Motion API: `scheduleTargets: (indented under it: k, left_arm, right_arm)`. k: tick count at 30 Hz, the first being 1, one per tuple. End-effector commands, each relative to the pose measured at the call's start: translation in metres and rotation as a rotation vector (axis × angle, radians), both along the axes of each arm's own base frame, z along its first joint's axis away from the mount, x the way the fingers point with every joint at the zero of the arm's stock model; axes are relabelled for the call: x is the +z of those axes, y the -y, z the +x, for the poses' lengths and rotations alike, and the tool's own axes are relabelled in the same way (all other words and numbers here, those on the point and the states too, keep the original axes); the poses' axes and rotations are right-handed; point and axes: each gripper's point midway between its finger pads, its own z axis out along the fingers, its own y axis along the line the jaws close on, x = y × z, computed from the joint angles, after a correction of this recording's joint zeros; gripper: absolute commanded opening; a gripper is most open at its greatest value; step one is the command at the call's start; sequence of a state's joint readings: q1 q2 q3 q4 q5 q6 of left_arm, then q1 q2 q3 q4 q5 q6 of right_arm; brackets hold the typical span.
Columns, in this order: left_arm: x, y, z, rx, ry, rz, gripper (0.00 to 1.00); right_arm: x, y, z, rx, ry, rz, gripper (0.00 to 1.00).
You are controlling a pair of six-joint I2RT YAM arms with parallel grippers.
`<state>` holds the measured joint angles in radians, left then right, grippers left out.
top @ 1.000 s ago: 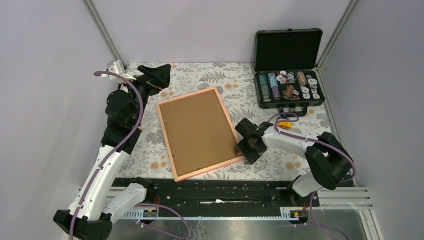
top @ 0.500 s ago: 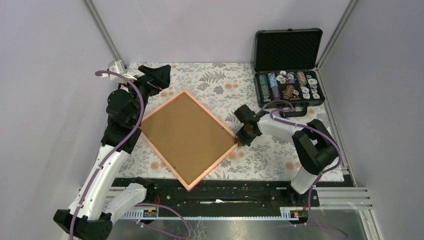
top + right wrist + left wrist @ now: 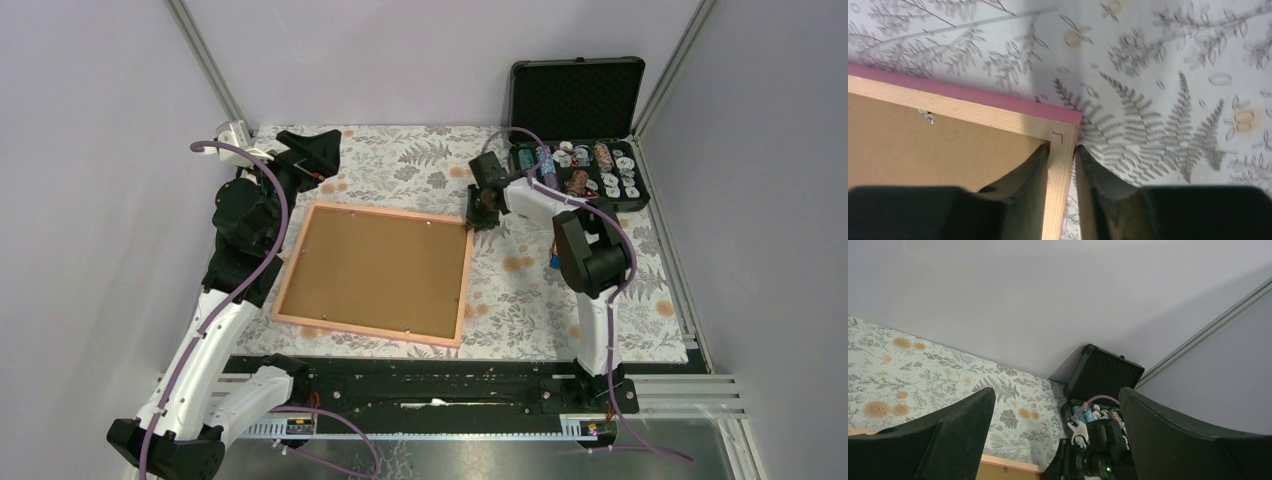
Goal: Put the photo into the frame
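The frame lies face down on the floral cloth, pink border outward, its brown backing board filling it. My right gripper is shut on the frame's far right corner; in the right wrist view the two fingers pinch the wooden rail just below the corner. My left gripper is open and empty, held up at the far left above the frame's far left corner; its fingers frame the left wrist view. The photo is not in view.
An open black case with poker chips stands at the far right, also in the left wrist view. Metal tabs dot the frame's inner edge. A black rail runs along the near table edge.
My right gripper has swung the frame round by its corner, from upright and tilted to lying crosswise, moving that corner back toward the far side. The left arm has not moved.
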<state>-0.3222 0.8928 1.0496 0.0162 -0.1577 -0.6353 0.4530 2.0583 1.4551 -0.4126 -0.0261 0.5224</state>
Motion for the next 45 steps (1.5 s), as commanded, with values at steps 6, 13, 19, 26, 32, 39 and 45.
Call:
scheduleTargets:
  k: [6, 13, 19, 26, 32, 39, 45]
  left_arm:
    - [0.028, -0.003, -0.004, 0.014, 0.074, -0.015, 0.99]
    - [0.029, 0.001, -0.005, -0.01, 0.074, -0.024, 0.99]
    - [0.029, 0.015, -0.003, -0.081, 0.077, -0.044, 0.99]
    - [0.028, 0.02, 0.001, -0.098, 0.063, -0.016, 0.99]
    - [0.032, -0.001, -0.006, 0.004, 0.059, 0.017, 0.99]
    - [0.036, -0.001, -0.009, 0.011, 0.072, 0.025, 0.99]
    - [0.03, 0.0, -0.005, 0.009, 0.058, 0.03, 0.99]
  right_arm:
    - [0.03, -0.014, -0.019, 0.271, 0.048, -0.057, 0.66]
    - [0.027, -0.022, -0.104, 0.389, 0.019, -0.103, 0.76]
    - [0.041, -0.032, -0.129, 0.487, 0.08, -0.103, 0.75]
    - [0.068, -0.065, -0.162, 0.716, 0.198, 0.005, 0.79]
    - [0.066, -0.099, -0.213, 1.004, 0.364, -0.028, 0.85]
    - [0.046, -0.139, -0.248, 1.205, 0.401, -0.038, 0.69]
    - [0.02, -0.151, -0.274, 1.307, 0.396, -0.135, 0.57]
